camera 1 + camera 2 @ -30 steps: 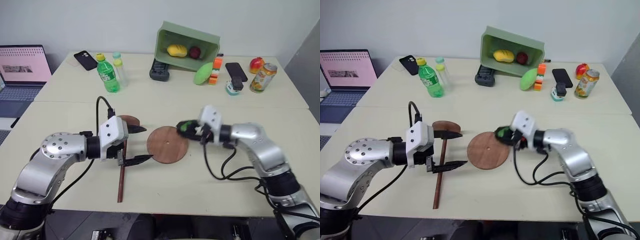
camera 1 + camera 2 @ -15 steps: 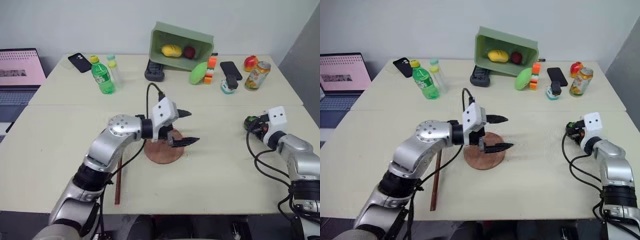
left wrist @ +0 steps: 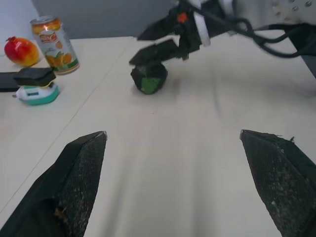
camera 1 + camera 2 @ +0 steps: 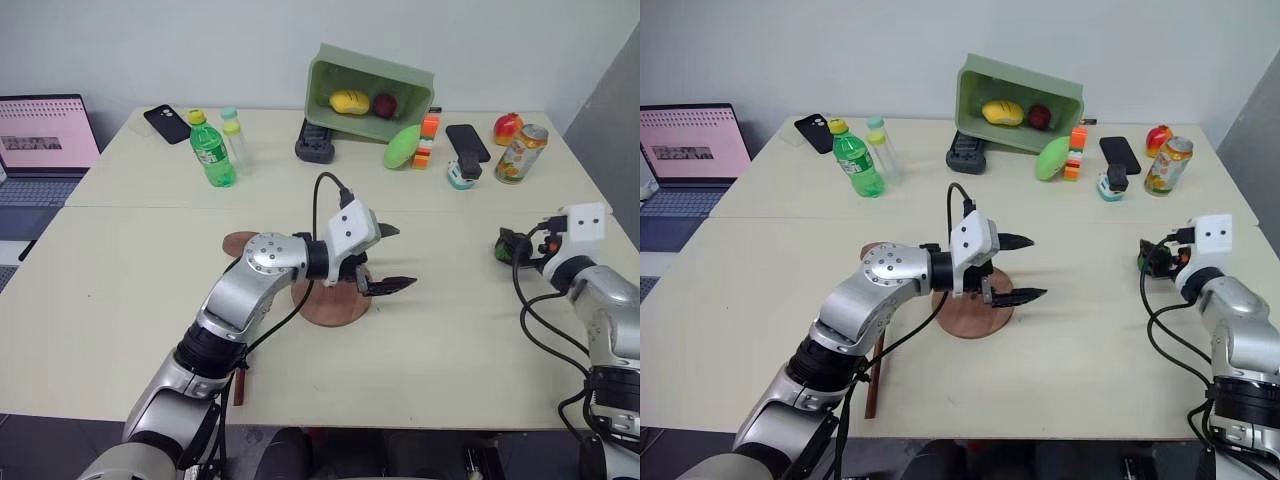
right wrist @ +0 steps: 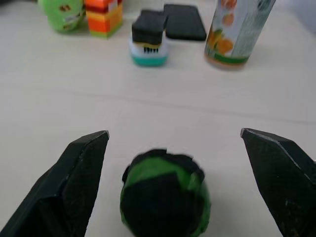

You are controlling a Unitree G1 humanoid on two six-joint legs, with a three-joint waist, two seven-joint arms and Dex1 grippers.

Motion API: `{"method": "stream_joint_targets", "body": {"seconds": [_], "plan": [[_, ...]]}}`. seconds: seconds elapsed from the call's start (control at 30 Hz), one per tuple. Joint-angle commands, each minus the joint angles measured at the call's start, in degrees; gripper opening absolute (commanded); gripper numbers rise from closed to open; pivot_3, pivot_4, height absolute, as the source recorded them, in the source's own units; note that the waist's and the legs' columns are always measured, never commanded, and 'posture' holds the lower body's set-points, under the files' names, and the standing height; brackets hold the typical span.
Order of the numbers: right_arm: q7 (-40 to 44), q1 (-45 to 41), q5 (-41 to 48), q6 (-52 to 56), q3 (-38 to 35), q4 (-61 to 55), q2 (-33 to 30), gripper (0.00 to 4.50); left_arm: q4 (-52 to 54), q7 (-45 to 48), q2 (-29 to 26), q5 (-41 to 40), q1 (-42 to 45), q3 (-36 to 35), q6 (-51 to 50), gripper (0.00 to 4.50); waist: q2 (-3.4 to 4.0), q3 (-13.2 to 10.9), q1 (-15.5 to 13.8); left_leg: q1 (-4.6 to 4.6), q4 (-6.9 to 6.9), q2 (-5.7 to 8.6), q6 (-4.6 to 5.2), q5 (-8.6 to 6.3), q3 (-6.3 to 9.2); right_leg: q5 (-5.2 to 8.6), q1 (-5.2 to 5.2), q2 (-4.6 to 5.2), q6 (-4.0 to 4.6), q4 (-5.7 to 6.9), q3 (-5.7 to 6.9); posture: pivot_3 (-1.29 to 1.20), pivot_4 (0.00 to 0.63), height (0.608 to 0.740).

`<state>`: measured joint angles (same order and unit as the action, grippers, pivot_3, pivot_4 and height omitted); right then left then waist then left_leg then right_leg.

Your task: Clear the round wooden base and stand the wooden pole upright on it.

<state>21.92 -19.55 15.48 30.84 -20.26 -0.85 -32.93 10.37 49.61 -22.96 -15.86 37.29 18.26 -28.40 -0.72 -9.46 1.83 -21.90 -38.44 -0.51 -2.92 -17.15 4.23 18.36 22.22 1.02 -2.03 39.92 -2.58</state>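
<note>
- The left gripper (image 4: 390, 258) hangs over the round wooden base (image 4: 330, 302), its two black fingers (image 4: 388, 286) spread wide apart with nothing between them.
- The base lies flat on the table (image 4: 120, 290) just under and behind those fingers; the left arm crosses over its far part, so the centre hole cannot be made out.
- The wooden pole (image 4: 874, 367) lies flat on the table beneath the left arm. The arm hides most of its length: a short stretch of dark rod shows near the table's front edge, and a sliver of its round end cap (image 4: 237, 243) peeks out beside the elbow.
- The right gripper (image 5: 175, 143) sits far off to the right, its fingers parted wide.
- A small green-and-black ball (image 5: 164, 192) rests on the table between the right fingers and slightly ahead of them; it touches neither finger. From the head camera it is partly masked by the gripper's body and cables.
- In the left wrist view the right gripper's fingers stand over the ball; whether they brush its top cannot be told.
- Beyond the right fingers stand a drink can (image 5: 238, 30), cut off at the top, and a small teal-and-black gadget (image 5: 149, 42).
</note>
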Motion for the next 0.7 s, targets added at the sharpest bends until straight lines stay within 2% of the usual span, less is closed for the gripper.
{"method": "stream_joint_targets", "body": {"seconds": [0.03, 0.13, 0.23, 0.3, 0.47, 0.6, 0.7], "plan": [[2.86, -0.42, 3.04, 1.02, -1.23, -8.95, -3.1, 4.47, 3.96, -3.28, -2.16, 0.81, 1.13, -4.68, -2.51, 4.5, 0.01, -0.01, -0.02, 0.0, 0.0, 0.0, 0.0, 0.0, 0.01, 0.0, 0.0, 0.0, 0.0, 0.0, 0.0, 0.0, 0.15, 0.74], [14.88, 0.72, 11.29, 3.84, 1.96, -18.89, -7.59, 4.47, 7.6, -4.08, -9.23, -1.75, 2.39, -12.59, -11.06, 4.5, 0.04, -0.03, 0.15, 0.01, 0.01, -0.01, 0.02, -0.01, 0.04, 0.0, 0.01, -0.01, 0.0, 0.01, 0.01, 0.0, 0.15, 0.74], [22.07, 2.18, 15.68, 5.26, 4.98, -23.9, -10.89, 4.47, 10.68, -2.87, -17.84, -3.74, 2.31, -17.14, -20.0, 4.5, 0.05, -0.07, 0.71, 0.02, 0.07, -0.09, 0.03, -0.02, 0.11, 0.0, 0.03, -0.16, 0.0, -0.02, 0.06, 0.0, 0.15, 0.74], [26.29, 2.31, 18.94, 6.58, 7.22, -26.61, -12.64, 4.47, 10.01, -3.72, -22.06, -6.57, 0.96, -23.42, -28.33, 4.5, 0.04, -0.06, 0.69, 0.02, 0.13, -0.09, 0.04, -0.03, 0.26, 0.01, -0.01, -0.24, -0.01, -0.06, 0.2, 0.0, 0.15, 0.74], [30.46, 1.21, 23.27, 8.6, 11.88, -31.05, -13.82, 4.47, 11.77, -4.3, -31.81, -8.72, -7.04, -31.36, -40.77, 4.5, 0.01, -0.08, 0.29, 0.03, 0.12, -0.08, 0.04, -0.03, 0.23, 0.02, -0.02, -0.09, -0.01, -0.06, 0.18, 0.0, 0.15, 0.74], [31.99, 0.36, 23.04, 7.82, 15.45, -31.79, -13.76, 4.47, 12.94, -2.25, -37.56, -12.73, -11.51, -33.73, -48.0, 4.5, -0.21, -0.22, -0.24, 0.0, 0.06, -0.09, 0.04, -0.03, 0.31, 0.02, -0.03, -0.07, -0.01, -0.05, 0.25, 0.0, 0.15, 0.74], [33.26, 0.72, 21.95, 6.54, 17.42, -32.15, -14.01, 4.47, 10.39, -3.86, -37.9, -13.96, -10.33, -32.55, -53.19, 4.5, -0.26, -0.24, -0.53, -0.01, 0.02, 0.0, 0.04, -0.03, 0.35, 0.02, -0.07, 0.03, -0.02, -0.07, 0.26, 0.0, 0.15, 0.74]]}}
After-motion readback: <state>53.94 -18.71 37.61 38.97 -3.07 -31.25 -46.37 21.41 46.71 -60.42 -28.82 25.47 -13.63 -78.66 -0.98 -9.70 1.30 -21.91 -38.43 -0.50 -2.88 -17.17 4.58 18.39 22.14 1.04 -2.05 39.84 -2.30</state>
